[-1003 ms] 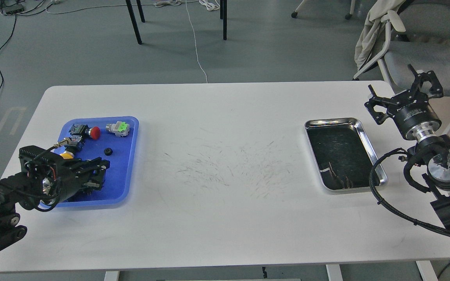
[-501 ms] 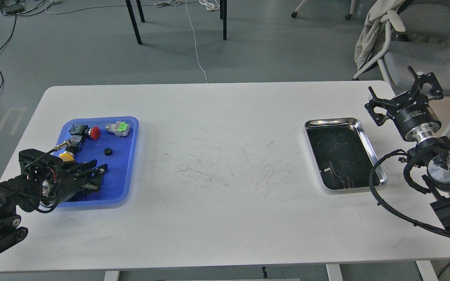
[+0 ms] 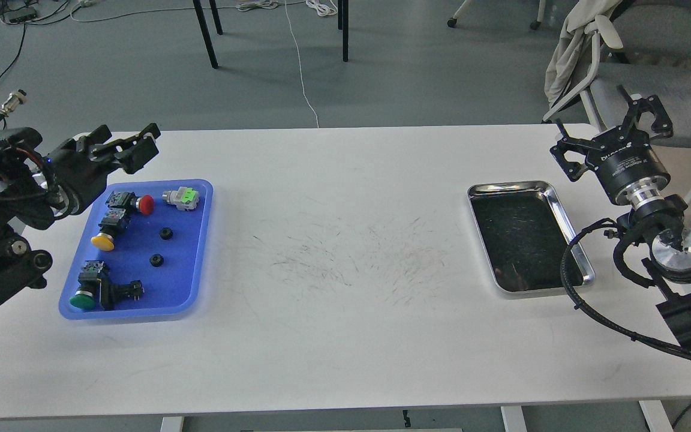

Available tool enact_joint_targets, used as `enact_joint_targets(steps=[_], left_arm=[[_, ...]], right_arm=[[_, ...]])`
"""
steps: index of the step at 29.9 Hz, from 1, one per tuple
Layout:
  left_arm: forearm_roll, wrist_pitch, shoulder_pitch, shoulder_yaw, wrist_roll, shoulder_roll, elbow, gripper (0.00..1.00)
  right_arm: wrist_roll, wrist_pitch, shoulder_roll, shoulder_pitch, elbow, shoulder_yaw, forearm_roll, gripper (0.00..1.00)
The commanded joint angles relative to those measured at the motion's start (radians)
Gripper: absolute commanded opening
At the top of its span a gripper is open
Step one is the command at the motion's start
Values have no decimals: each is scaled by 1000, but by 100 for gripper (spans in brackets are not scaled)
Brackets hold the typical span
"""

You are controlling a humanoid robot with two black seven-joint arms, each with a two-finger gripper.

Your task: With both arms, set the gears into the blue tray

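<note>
Two small black gears lie inside the blue tray (image 3: pixel 188 282) at the left of the table, one gear (image 3: pixel 166 233) near its middle and the other gear (image 3: pixel 156 260) just in front of it. My left gripper (image 3: pixel 140 144) hovers above the tray's far left corner, open, with nothing between its fingers. My right gripper (image 3: pixel 608 135) is raised at the table's far right edge, beyond the steel tray, open and empty.
The blue tray also holds a red button switch (image 3: pixel 137 203), a grey one with a green cap (image 3: pixel 181 197), a yellow one (image 3: pixel 106 233) and a green one (image 3: pixel 92 291). A steel tray (image 3: pixel 568 223) with a black liner sits at the right. A chair stands behind the right corner.
My left arm has risen from low over the tray's front to above its far left corner, uncovering a second gear and the green switch. The right gripper shifted slightly up and left.
</note>
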Motion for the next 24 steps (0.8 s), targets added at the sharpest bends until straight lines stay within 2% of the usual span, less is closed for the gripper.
enact_joint_targets(steps=[1,6,10,12,15,17,24], left_arm=[[-159,-2,-7,-119,6,-75,28,100],[-485,-16,-4,-254,0,-195,60,100],[-699,-42,-13,-331,-15,-328,189,100],[-723,-90,-34,-331,-54,-363,267,100],[-749,-214,-57,-334,-145,-412,398,100],[-817,-286,-74,-336,-181,-434,453,100],[-1137,-424,-97,-319,-178,-440,519,100]], right_arm=[[0,-5,1,-5,29,0,0,98],[0,-5,10,-14,31,-4,0,98],[5,-11,10,0,25,-89,-3,98],[6,-15,10,14,17,-90,-3,98],[6,-33,11,43,11,-92,-3,98],[6,-44,11,52,13,-87,-3,98],[8,-56,21,55,13,-66,-2,98]])
